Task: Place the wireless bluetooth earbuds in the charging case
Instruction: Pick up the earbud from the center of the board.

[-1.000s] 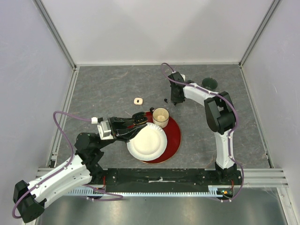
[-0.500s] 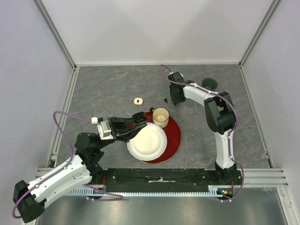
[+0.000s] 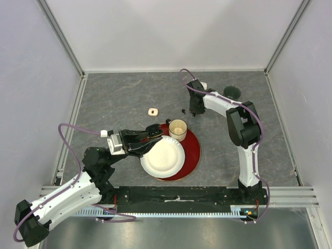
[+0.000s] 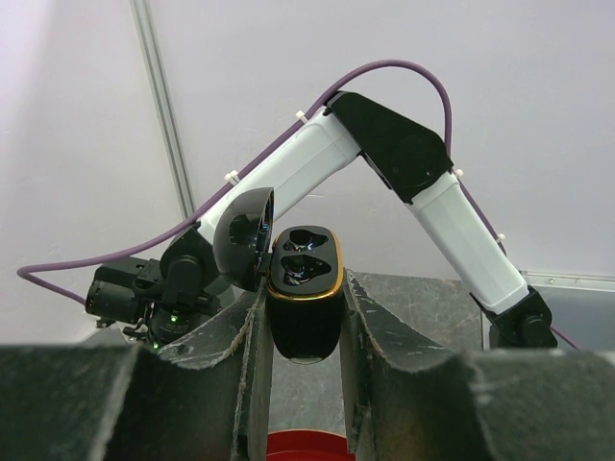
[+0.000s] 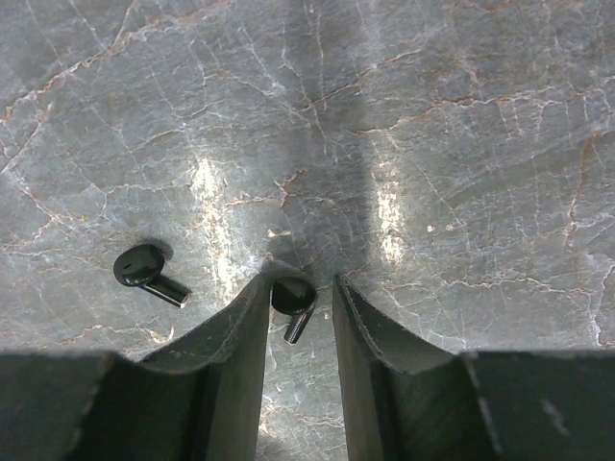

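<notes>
Black case: we are clenching it in left tool, open and empty. Right tool, released, is straddling one earbud on tabletop; second earbud lying beside. Nothing inserted yet.

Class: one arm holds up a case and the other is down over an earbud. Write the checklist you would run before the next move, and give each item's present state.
1. Black gold-rimmed charging case clamped upright in the left gripper: ok.
2. Domed black lid swung open, both sockets empty: ok.
3. Small black stemmed earbud lies between the jaws of the right gripper: ok.
4. Jaws closed on that earbud: not ok, a gap shows beside it.
5. Second black earbud lies apart on the grey marbled table, outside the jaws: ok.
</notes>
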Available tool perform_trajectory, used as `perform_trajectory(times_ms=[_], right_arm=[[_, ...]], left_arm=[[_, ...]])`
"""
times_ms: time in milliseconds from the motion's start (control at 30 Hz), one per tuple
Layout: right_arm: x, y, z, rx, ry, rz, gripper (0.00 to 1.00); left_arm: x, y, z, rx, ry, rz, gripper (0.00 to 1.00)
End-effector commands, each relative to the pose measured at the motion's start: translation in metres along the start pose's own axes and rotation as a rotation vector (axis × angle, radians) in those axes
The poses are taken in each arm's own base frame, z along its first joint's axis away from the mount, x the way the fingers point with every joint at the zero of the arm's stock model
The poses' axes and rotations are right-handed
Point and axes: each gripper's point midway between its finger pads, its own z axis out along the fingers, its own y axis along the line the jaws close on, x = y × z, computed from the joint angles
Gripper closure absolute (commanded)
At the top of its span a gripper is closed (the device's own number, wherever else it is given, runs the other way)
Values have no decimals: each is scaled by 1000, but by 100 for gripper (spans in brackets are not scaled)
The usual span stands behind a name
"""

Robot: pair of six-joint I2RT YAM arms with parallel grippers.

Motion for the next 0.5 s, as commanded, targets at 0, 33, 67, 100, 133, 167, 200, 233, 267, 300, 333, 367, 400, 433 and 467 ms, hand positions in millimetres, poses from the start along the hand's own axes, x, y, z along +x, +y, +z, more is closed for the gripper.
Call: perform_trajectory(times_ms=[0,33,67,100,133,167,200,233,267,300,333,367,400,433,467], right_arm=[[24,-10,9,51,64,24,62],[25,-10,9,46,69,22,62],[26,-10,9,46,74,21,62],[27,-10,9,43,74,20,62],[28,-10,9,42,78,15,62],[29,-10,9,37,83,13,62],[30,-10,8,37,85,12,62],[30,-9,7,34,85,8,64],[30,-10,7,35,86,5,66],[30,-10,7,33,83,5,66],[31,-11,7,35,86,1,67],[31,-11,7,34,88,-6,69],[31,-12,6,36,87,-6,69],[30,-12,6,36,85,-10,71],[29,-11,4,31,81,-13,72]], left_arm=[[-7,1,-2,-14,-33,8,98],[-6,1,-2,-14,-30,7,98],[-6,1,-1,-14,-30,7,98],[-7,1,-1,-13,-32,8,98],[-6,1,-1,-14,-30,9,98],[-6,1,-1,-14,-30,9,98],[-5,1,-1,-15,-29,8,98],[-5,2,-1,-15,-27,7,98],[-4,1,0,-13,-26,6,98],[-4,2,-1,-15,-26,4,98],[-4,1,0,-13,-26,4,98],[-3,1,0,-12,-23,1,98],[-2,1,0,-12,-21,-1,98],[-2,1,0,-12,-20,-3,98],[-2,1,0,-12,-23,-2,98]])
